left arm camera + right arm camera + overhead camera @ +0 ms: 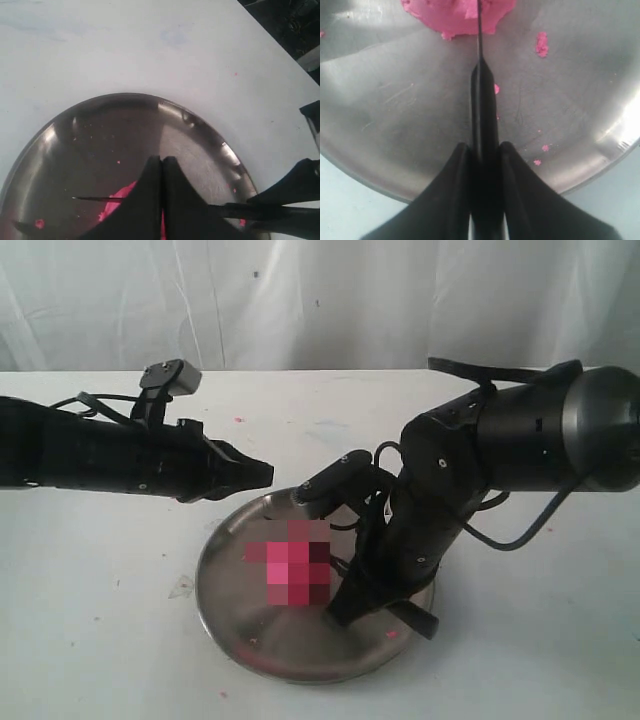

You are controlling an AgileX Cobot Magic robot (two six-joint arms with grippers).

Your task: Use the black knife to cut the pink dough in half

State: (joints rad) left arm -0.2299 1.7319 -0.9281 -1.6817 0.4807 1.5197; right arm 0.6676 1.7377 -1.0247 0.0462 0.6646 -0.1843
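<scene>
The pink dough [292, 566] [460, 15] [116, 202] lies in the middle of the steel plate [225, 585]. My right gripper [482, 150] [345, 610] is shut on the black knife's handle [484, 110]. The slim blade [479, 30] runs from there edge-on into the dough. In the left wrist view the blade tip [92, 199] sticks out past the dough. My left gripper [162, 162] [265, 473] is shut and empty, hovering over the plate's far rim, above the dough and not touching it.
Pink crumbs [541, 44] are scattered on the plate [395, 115] and the white table [90, 620]. The right arm [500, 450] leans over the plate's right side. A white curtain [320, 300] hangs behind.
</scene>
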